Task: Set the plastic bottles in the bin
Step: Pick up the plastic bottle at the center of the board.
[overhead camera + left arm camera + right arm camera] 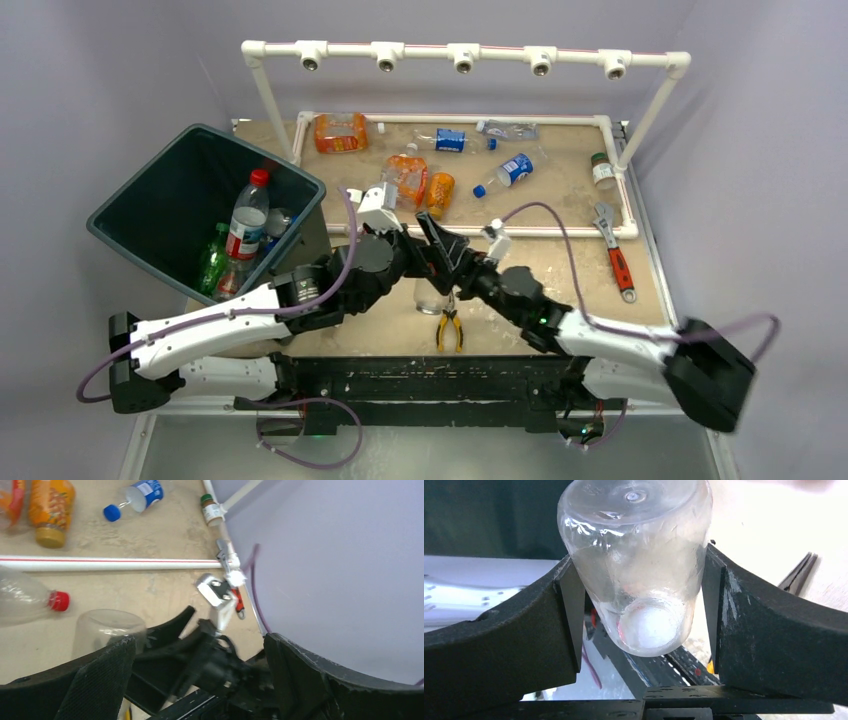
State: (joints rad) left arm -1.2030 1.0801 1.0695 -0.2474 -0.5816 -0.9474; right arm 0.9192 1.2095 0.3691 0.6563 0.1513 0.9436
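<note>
A clear plastic bottle (639,555) sits between the pads of my right gripper (641,585), which is shut on it. From above, this bottle (430,297) is low over the table's front middle, at my right gripper (445,283). My left gripper (200,680) is open and holds nothing. It (432,246) hovers just above the right gripper. The dark bin (165,195) stands at the left with several bottles (247,215) inside. More bottles, orange (440,194), blue-labelled (512,170) and clear, lie at the back. A clear bottle with a red cap (27,599) lies beside the held one.
A white pipe frame (560,231) fences the back of the table. Yellow-handled pliers (449,330) lie by the front edge. A red-handled wrench (617,258) lies at the right. A small brown jar (601,170) stands near the frame's right post.
</note>
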